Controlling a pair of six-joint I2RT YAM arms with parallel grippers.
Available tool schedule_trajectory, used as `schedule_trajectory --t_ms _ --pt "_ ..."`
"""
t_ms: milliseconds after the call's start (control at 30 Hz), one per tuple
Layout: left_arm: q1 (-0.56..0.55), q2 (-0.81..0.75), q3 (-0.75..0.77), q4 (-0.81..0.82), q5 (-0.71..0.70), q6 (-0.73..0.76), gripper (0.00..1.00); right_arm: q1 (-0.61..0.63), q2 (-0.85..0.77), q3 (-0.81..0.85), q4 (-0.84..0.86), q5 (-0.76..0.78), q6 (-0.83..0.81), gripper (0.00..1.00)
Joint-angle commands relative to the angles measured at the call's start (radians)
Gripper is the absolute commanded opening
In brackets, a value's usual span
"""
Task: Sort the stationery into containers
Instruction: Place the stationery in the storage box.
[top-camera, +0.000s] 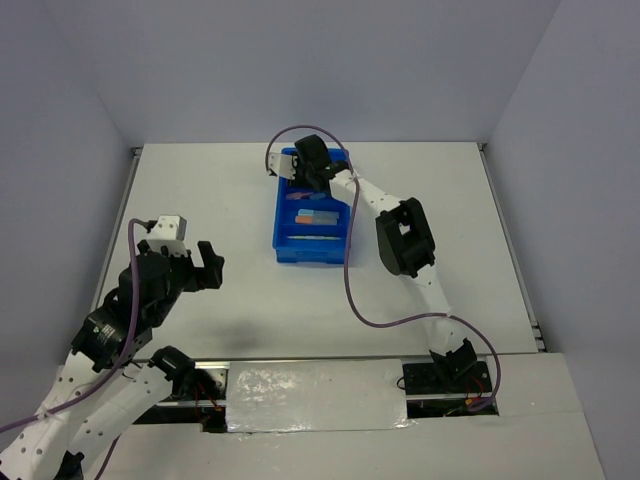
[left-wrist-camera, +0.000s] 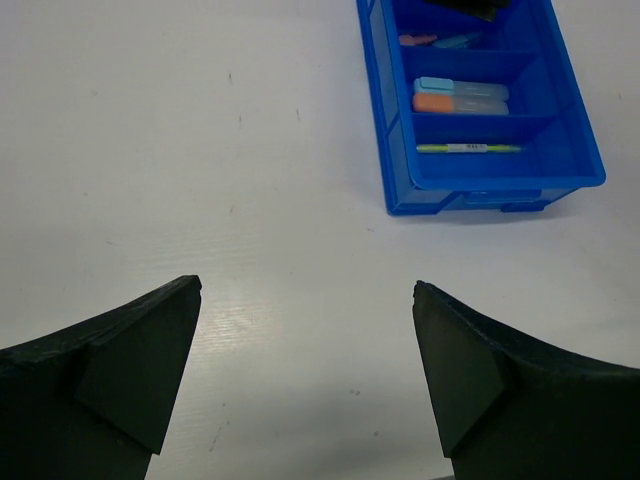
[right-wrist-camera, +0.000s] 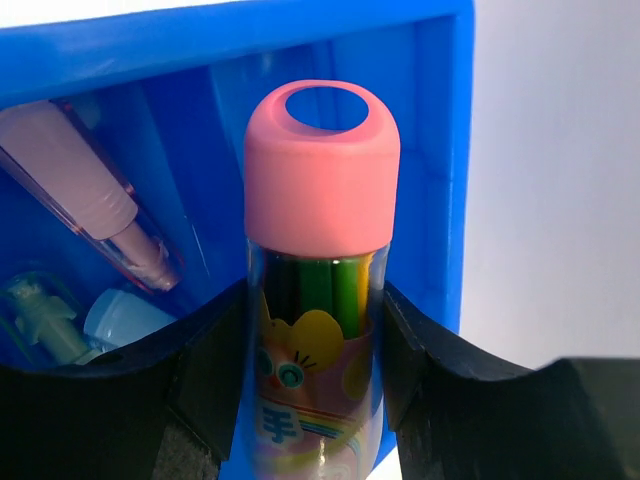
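Observation:
My right gripper (top-camera: 305, 165) (right-wrist-camera: 315, 300) is shut on a clear tube with a pink cap (right-wrist-camera: 322, 170) holding green sticks. It hangs over the far compartment of the bright blue tray (top-camera: 280, 238) (right-wrist-camera: 445, 130). A pink marker (right-wrist-camera: 90, 190) and a pale blue piece (right-wrist-camera: 115, 315) lie in the next compartment nearer. In the left wrist view the tray (left-wrist-camera: 385, 130) holds a blue marker (left-wrist-camera: 460, 88), an orange marker (left-wrist-camera: 460, 103) and a thin yellow-green pen (left-wrist-camera: 470, 148). My left gripper (top-camera: 210, 265) (left-wrist-camera: 307, 290) is open and empty over bare table, near-left of the tray.
The white table (top-camera: 200, 190) is bounded by pale walls at the back and sides. The right arm's purple cable (top-camera: 350, 290) loops across the table beside the tray. A silver taped strip (top-camera: 310, 395) runs along the near edge between the arm bases.

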Motion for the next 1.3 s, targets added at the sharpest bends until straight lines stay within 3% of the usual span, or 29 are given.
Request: schedule_trajectory --t_ms 0,233,467,700,933,1033,1167,1267 --pt "-0.001 -0.023 -0.007 0.075 0.028 0.035 0.99 -0.006 -0.013 0.044 0.116 0.026 -0.032 0.19" --pt "-0.001 -0.055 -0.021 0.089 0.048 0.041 0.99 -0.012 -0.037 0.058 0.079 -0.033 0.002 0.14" --pt "-0.001 -0.068 -0.025 0.092 0.059 0.041 0.99 -0.044 -0.155 -0.033 0.091 -0.144 0.036 0.16" --pt "-0.001 -0.066 -0.033 0.101 0.083 0.047 0.99 -0.067 -0.132 0.019 0.060 -0.163 0.010 0.17" --pt "-0.001 -0.068 -0.035 0.106 0.094 0.050 0.99 -0.075 -0.085 0.010 0.182 -0.120 -0.009 0.19" --pt "-0.001 -0.069 -0.038 0.106 0.100 0.051 0.99 -0.084 -0.079 0.007 0.198 -0.126 0.002 0.26" --pt "-0.001 -0.066 -0.036 0.107 0.106 0.054 0.99 -0.083 -0.085 0.004 0.197 -0.132 0.010 0.43" --pt "-0.001 -0.069 -0.039 0.107 0.109 0.055 0.99 -0.086 -0.089 -0.004 0.194 -0.143 0.010 0.49"
